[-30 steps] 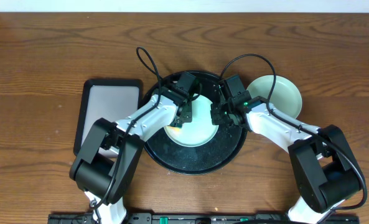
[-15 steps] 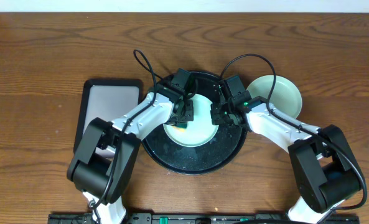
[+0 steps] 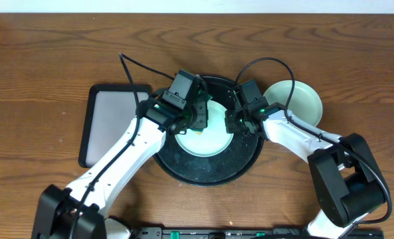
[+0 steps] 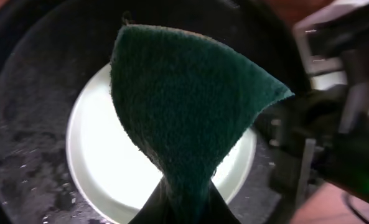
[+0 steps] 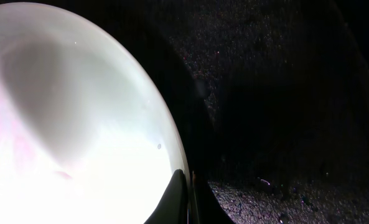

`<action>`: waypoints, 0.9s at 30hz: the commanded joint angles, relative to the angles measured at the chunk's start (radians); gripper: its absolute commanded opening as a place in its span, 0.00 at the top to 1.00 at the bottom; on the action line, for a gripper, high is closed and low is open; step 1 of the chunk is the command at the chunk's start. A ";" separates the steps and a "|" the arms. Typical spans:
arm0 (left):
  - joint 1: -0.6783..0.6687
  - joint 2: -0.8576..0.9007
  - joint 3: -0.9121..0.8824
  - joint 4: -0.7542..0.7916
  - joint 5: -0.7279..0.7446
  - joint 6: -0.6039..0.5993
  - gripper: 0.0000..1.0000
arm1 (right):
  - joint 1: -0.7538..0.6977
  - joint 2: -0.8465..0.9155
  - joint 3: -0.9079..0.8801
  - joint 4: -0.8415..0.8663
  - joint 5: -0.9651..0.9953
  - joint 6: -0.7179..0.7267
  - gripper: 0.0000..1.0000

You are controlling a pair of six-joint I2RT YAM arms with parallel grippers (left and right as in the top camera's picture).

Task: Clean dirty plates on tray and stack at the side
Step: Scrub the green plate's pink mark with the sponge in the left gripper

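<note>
A pale mint plate (image 3: 210, 138) lies on the round black tray (image 3: 203, 171), which is wet and speckled. My left gripper (image 3: 199, 119) is shut on a dark green scouring pad (image 4: 184, 106) that hangs over the plate (image 4: 100, 155), fingers closed at the pad's lower end (image 4: 184, 202). My right gripper (image 3: 231, 123) is shut on that plate's right rim; in the right wrist view the fingers (image 5: 188, 196) pinch the rim of the plate (image 5: 66, 124) above the tray (image 5: 284, 93). A second mint plate (image 3: 296, 103) sits on the table to the right of the tray.
A smaller rectangular black tray (image 3: 113, 123) with a whitish inside lies left of the round tray. Both arms' cables loop over the round tray's far edge. Bare wooden table surrounds everything.
The left arm has swung, its wrist shifting up and left while the pad stays over the plate. The right gripper has held still on the rim.
</note>
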 commanded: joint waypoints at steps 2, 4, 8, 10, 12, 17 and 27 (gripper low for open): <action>0.004 0.047 -0.040 -0.002 -0.125 0.013 0.92 | 0.012 0.022 -0.003 -0.002 -0.040 0.006 0.99; 0.004 0.063 -0.045 -0.001 -0.183 -0.005 0.93 | 0.012 0.022 -0.003 -0.001 -0.040 0.006 0.99; 0.004 0.103 -0.045 0.033 -0.214 -0.014 0.93 | 0.012 0.022 -0.003 -0.002 -0.040 0.006 0.99; 0.004 0.127 -0.045 0.048 -0.214 -0.014 0.93 | 0.012 0.022 -0.003 -0.001 -0.040 0.006 0.99; 0.004 0.159 -0.045 0.055 -0.213 -0.021 0.93 | 0.012 0.022 -0.003 -0.001 -0.040 0.006 0.99; 0.004 0.250 -0.045 0.067 -0.214 -0.026 0.93 | 0.012 0.022 -0.003 0.000 -0.040 0.006 0.99; 0.002 0.346 -0.045 0.090 -0.051 -0.033 0.92 | 0.012 0.022 -0.003 0.002 -0.040 0.006 0.99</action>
